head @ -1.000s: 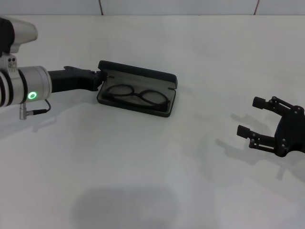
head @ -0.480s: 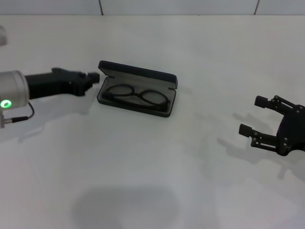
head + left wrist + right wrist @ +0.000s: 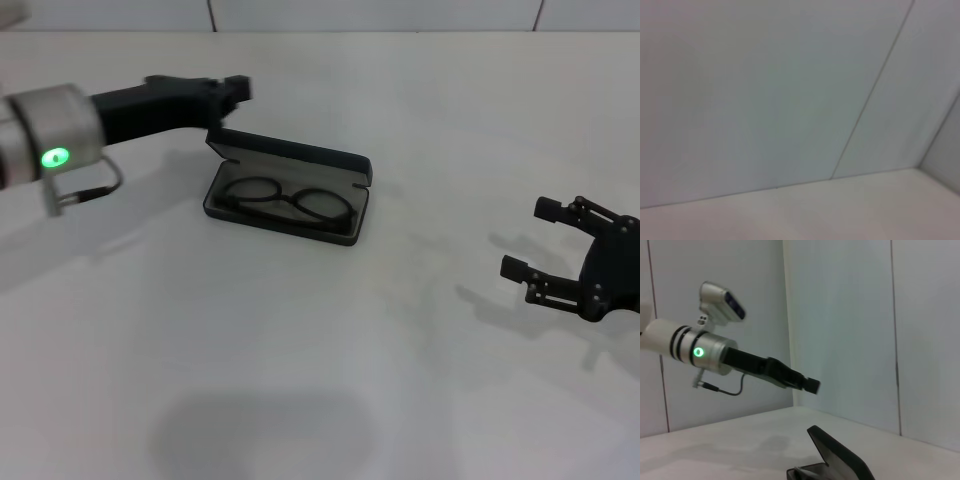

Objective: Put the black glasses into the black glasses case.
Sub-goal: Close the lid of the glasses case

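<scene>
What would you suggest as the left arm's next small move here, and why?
Probably bringing the left gripper down onto the raised lid of the black glasses case to press it shut. The black glasses already lie inside the open case, and the left gripper hangs above and behind the lid's edge. The right gripper waits open, far off to the right.

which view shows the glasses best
The head view: the black glasses lie in plain sight inside the open black glasses case. The right wrist view shows only the case's edge; the left wrist view shows neither.

Matt black glasses case [image 3: 288,186], soft grey lining; smooth white table [image 3: 320,380].
</scene>
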